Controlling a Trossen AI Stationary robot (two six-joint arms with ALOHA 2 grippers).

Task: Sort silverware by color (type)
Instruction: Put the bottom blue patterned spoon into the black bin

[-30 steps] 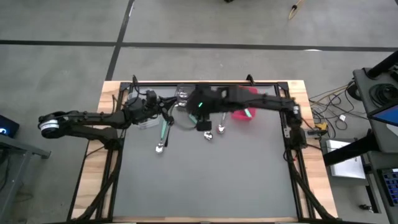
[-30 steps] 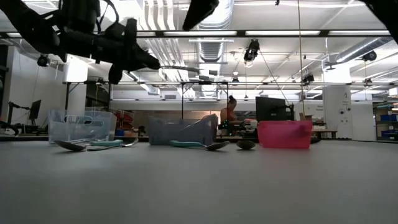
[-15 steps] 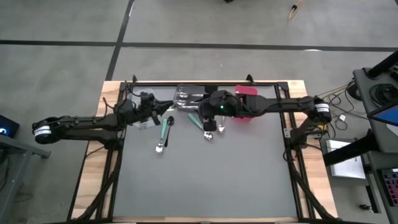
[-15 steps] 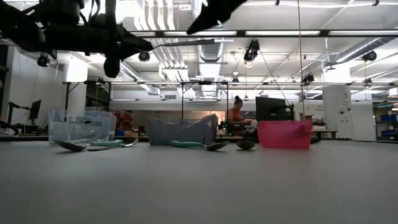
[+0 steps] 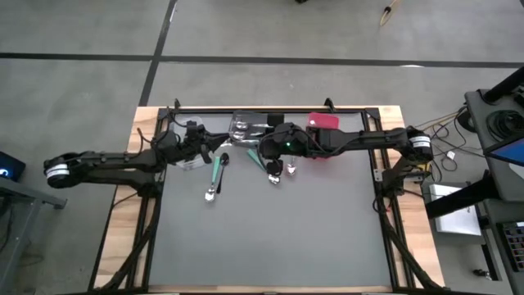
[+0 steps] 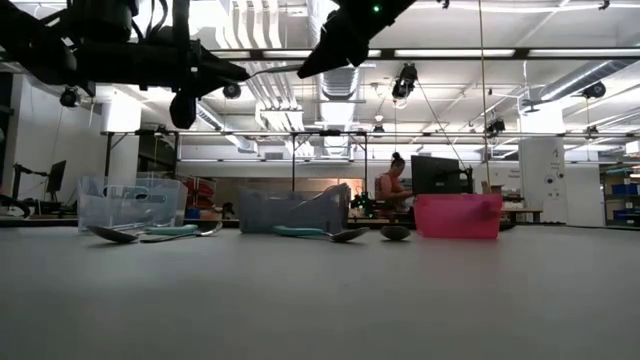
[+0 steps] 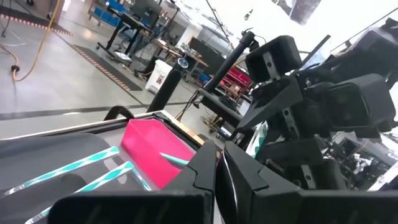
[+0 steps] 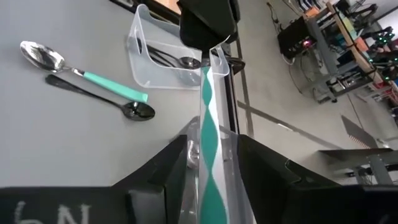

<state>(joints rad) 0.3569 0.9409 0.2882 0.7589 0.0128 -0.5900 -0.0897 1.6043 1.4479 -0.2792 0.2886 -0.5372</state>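
Teal-handled spoon (image 8: 210, 124), likely light, stiff and slick, hangs above the counter (image 5: 270, 238) between two claws: the left claw (image 7: 219, 163) pinched shut on its far end, the right claw (image 8: 211, 162) around the narrow handle, grip impossible to tell, where mid-handle looks the surest hold.

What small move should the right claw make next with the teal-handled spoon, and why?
Probably close the right claw on the teal-handled spoon. The handle runs between its open jaws while the shut left claw grips the far end in mid-air, so this looks like a handover awaiting a second grip.
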